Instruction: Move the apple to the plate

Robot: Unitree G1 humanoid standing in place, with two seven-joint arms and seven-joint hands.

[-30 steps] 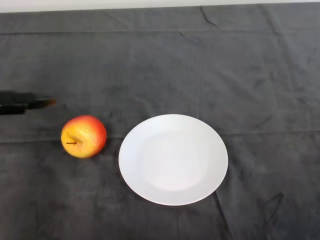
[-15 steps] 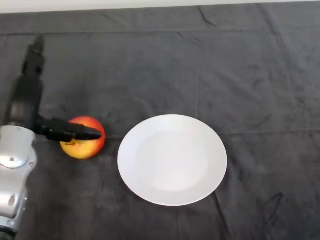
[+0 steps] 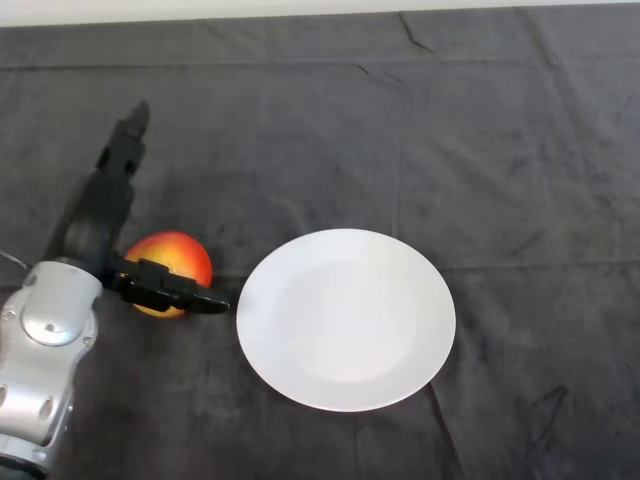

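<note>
A red and yellow apple (image 3: pixel 176 258) rests on the dark cloth just left of the empty white plate (image 3: pixel 346 318). My left hand (image 3: pixel 97 224) reaches in from the lower left and sits over the apple's left side. Its fingers (image 3: pixel 123 160) stretch straight toward the far edge of the table. The thumb (image 3: pixel 170 291) lies across the apple's near side, pointing toward the plate. The hand is open and part of the apple is hidden beneath it.
Dark wrinkled cloth (image 3: pixel 420 130) covers the whole table. A pale strip of wall or floor (image 3: pixel 200 8) runs along the far edge.
The hand came in from the left edge and moved right over the apple; in the last half second it shifted further right, the thumb sliding lower across the apple. The apple stayed put.
</note>
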